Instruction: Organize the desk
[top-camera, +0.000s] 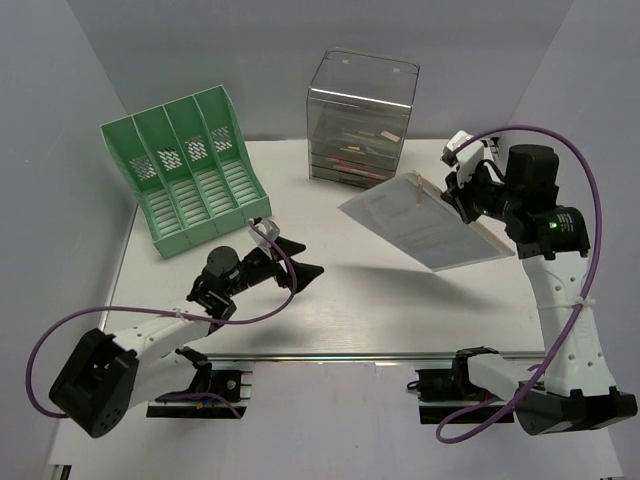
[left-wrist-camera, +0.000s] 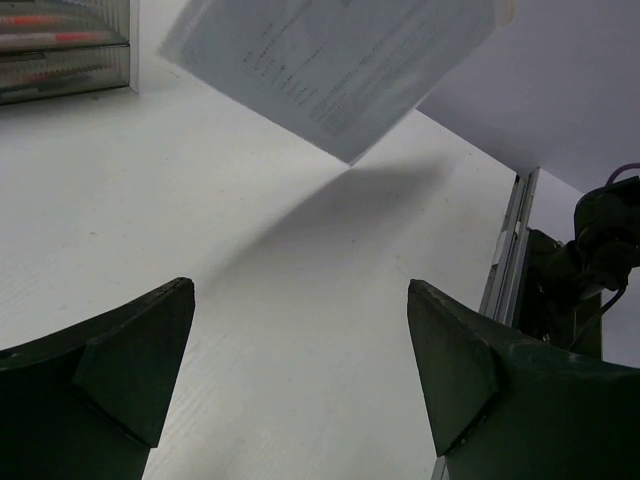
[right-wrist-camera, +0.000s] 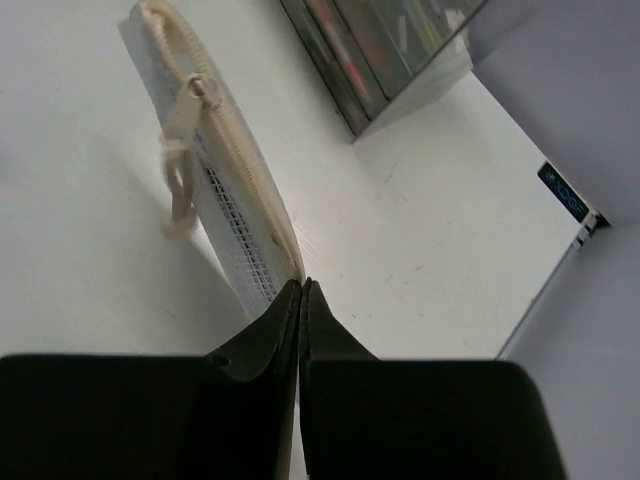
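Overhead, the desk (top-camera: 380, 310) spreads beneath both arms; the right gripper (top-camera: 452, 195) holds a mesh zip pouch (top-camera: 425, 225) aloft toward its far right corner, and the left gripper (top-camera: 303, 257) hovers near-left. Left wrist: jaws wide, empty. Right wrist: jaws clenched on the pouch's zipper edge.

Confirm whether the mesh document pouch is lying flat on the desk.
No, the right gripper holds the pouch by its edge, tilted above the desk.
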